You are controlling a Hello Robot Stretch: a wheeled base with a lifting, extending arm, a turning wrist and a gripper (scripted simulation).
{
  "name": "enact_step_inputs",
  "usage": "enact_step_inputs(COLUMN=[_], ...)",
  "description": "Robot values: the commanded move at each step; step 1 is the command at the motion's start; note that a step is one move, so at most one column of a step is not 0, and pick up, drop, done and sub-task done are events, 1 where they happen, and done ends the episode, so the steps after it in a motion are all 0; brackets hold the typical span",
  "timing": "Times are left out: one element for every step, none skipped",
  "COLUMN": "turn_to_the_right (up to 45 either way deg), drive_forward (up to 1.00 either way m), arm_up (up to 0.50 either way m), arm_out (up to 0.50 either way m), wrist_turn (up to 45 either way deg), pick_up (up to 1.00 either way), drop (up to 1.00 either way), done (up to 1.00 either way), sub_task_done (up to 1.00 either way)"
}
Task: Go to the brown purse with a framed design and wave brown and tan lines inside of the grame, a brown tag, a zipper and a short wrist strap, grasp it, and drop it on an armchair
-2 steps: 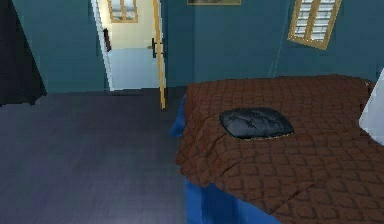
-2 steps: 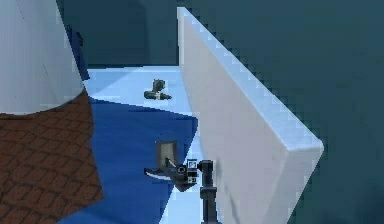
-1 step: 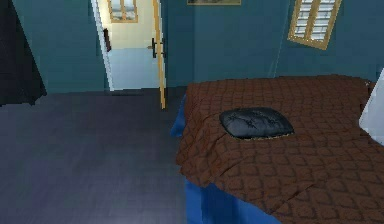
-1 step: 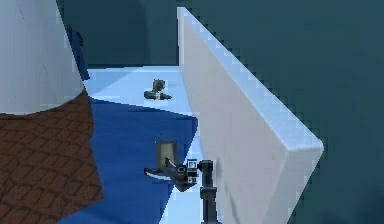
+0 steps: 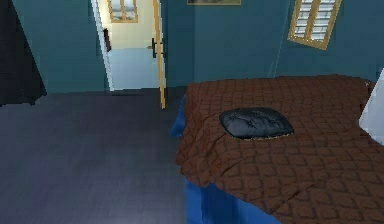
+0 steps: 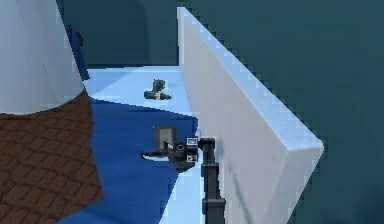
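Dark cushion (image 5: 257, 124) on brown patterned bed (image 5: 300, 172), fingers (image 6: 153, 157) by blue bedding (image 6: 125, 175)

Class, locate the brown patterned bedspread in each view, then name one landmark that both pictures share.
Forward view: the brown patterned bedspread covers the lower right.
Arm side view: it lies in the lower left corner.
Shared landmark: the blue sheet under its edge.

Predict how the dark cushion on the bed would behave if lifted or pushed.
The dark cushion looks slumped and creased, so probably soft and floppy when lifted. Lying flat on the brown bedspread, it should drag rather than roll or tip.
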Motion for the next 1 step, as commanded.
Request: enact_step_inputs(turn_to_the_right=[0.0], drive_forward=[0.0], arm_up=[0.28], arm_out=[0.0], wrist_turn=[0.0], pick_up=[0.0], drop=[0.0], done=[0.0], sub_task_done=[0.0])
